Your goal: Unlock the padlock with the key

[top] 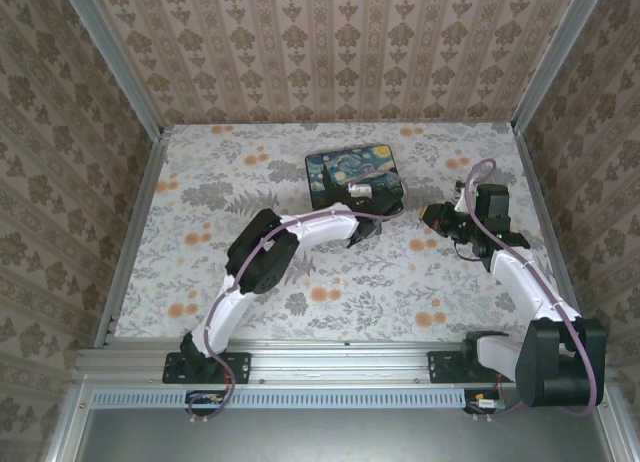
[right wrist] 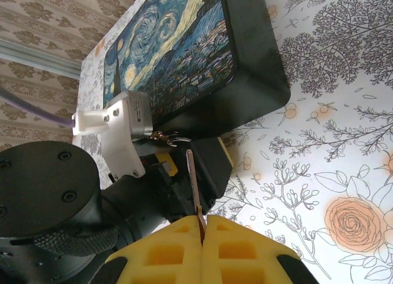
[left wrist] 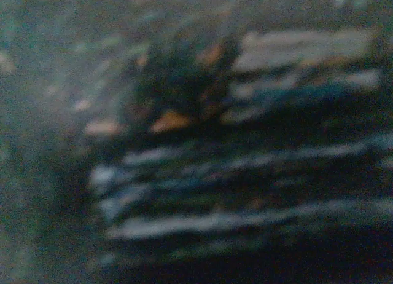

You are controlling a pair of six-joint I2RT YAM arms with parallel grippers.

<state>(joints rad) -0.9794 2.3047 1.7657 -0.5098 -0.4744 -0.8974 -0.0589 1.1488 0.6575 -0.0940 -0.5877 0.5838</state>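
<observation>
Wallpapered walls (top: 330,52) close in three sides of a flowered table (top: 180,272); your items, left to right:

1. Left arm (top: 260,252). In the top view it rises from the lower left and bends right toward the middle of the frame. Its left gripper (top: 372,220) ends at the near edge of the box. The left wrist view is too blurred for you to read anything from it.

2. Box (top: 340,167). Black, with a blue and yellow painted lid, it lies flat just above the centre of the top view.

3. Padlock (right wrist: 164,160). In the right wrist view this small yellow body sits at centre left, below the box's near side. A silver loop shows just above it. It is tucked among the black parts of the left gripper. You cannot tell from these views whether those fingers are clamped on it.

4. Key (right wrist: 193,179). The thin brown blade stands upright in the lower middle of the right wrist view, with its tip just right of the padlock.

5. Right gripper (right wrist: 201,227). Its yellow foam pads (right wrist: 245,250) are pressed together on the key's lower end. In the top view it sits right of centre (top: 432,217), near the left gripper and apart from it.
</observation>
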